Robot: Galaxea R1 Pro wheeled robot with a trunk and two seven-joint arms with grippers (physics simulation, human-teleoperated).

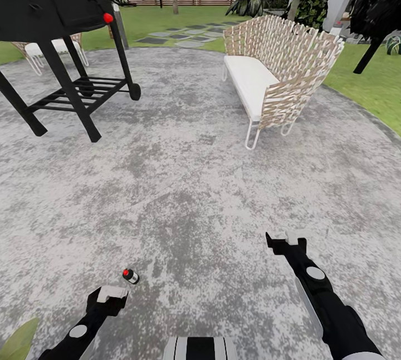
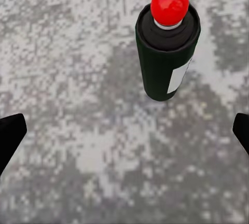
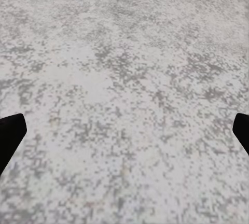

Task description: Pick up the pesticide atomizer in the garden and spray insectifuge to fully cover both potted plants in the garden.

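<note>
I see the atomizer (image 2: pixel 167 47) standing on the patio (image 1: pixel 195 182) just beyond my left gripper (image 2: pixel 124 130), fingers spread; right gripper (image 3: pixel 124 130) spread too.

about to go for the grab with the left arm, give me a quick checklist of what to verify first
1. Dark green spray can with red cap upright on the grey mottled patio: ok.
2. Left gripper open, can ahead of the fingertips, not yet between them: ok.
3. Can centred between the fingers: not ok, it sits off to one side in the left wrist view.
4. Right gripper open and apart from the can: ok.
5. Black grill and woven wicker sofa far from the can: ok.
6. Nozzle direction: cannot tell.
</note>
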